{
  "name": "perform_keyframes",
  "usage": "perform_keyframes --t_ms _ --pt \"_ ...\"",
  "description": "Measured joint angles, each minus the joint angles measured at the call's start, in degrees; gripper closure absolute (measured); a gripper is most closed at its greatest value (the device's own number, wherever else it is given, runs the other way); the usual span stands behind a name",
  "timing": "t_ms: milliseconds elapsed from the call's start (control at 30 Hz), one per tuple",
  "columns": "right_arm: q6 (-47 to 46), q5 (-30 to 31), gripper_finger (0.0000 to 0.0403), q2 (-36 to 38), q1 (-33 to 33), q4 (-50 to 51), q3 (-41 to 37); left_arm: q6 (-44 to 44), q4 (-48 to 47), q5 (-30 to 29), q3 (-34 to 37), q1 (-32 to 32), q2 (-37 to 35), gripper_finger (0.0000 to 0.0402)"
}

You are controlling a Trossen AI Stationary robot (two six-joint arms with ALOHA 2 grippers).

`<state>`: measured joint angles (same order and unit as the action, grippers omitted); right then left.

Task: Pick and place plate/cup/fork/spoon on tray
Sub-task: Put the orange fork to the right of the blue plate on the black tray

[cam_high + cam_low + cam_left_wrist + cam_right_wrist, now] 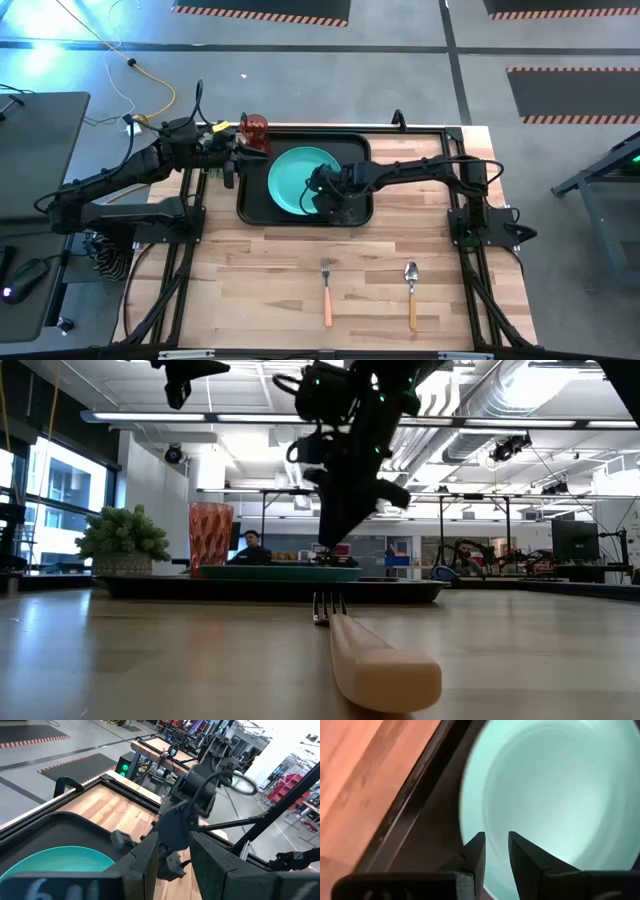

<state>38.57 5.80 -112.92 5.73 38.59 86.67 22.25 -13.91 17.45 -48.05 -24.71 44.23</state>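
Black and rimmed, the tray (pixel 254 205) lay at the table's (pixel 260 280) far side, holding the teal plate (pixel 290 178) and, in its far left corner, the cup (pixel 254 132). The right gripper (pixel 318 196) hovered over the plate's near edge, fingers slightly apart and empty. The left gripper (pixel 234 160) waited high above the table, fingers parted. Fork (pixel 327 289) and spoon (pixel 411 292) lay on the wood, near the front.
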Motion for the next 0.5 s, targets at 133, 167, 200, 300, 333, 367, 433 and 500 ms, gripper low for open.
perform_keyframes --t_ms 133,167,200,300,333,367,433,500 --pt "-11.69 -0.02 0.0327 0.0 0.3 5.52 4.98 -0.5 0.0 0.0 0.0 0.0 0.0 0.03" --pt "-14.86 -0.02 0.0327 0.0 0.37 7.38 6.32 -0.63 0.0 0.0 0.0 0.0 0.0 0.03" --pt "-18.03 -0.07 0.0327 0.0 0.38 9.64 7.78 -1.25 -0.02 -0.02 0.0 0.0 0.0 0.03" --pt "-26.52 -0.13 0.0327 0.04 0.4 14.86 11.51 -3.9 -0.02 -0.02 0.0 0.0 0.0 0.03" --pt "-28.9 -0.18 0.0327 0.04 0.4 16.55 12.43 -4.41 -0.02 -0.02 0.0 0.0 0.0 0.03" --pt "-31.01 -0.22 0.0327 0.04 0.38 18.27 13.34 -4.73 -0.02 -0.01 0.0 0.0 0.0 0.03" --pt "-34.94 -0.23 0.0327 0.04 0.38 21.46 14.91 -4.86 -0.02 -0.02 0.0 0.0 0.01 0.03" --pt "-38.74 -0.24 0.0327 0.11 0.33 24.23 15.54 -4.86 -0.02 -0.02 0.0 0.0 0.0 0.03"
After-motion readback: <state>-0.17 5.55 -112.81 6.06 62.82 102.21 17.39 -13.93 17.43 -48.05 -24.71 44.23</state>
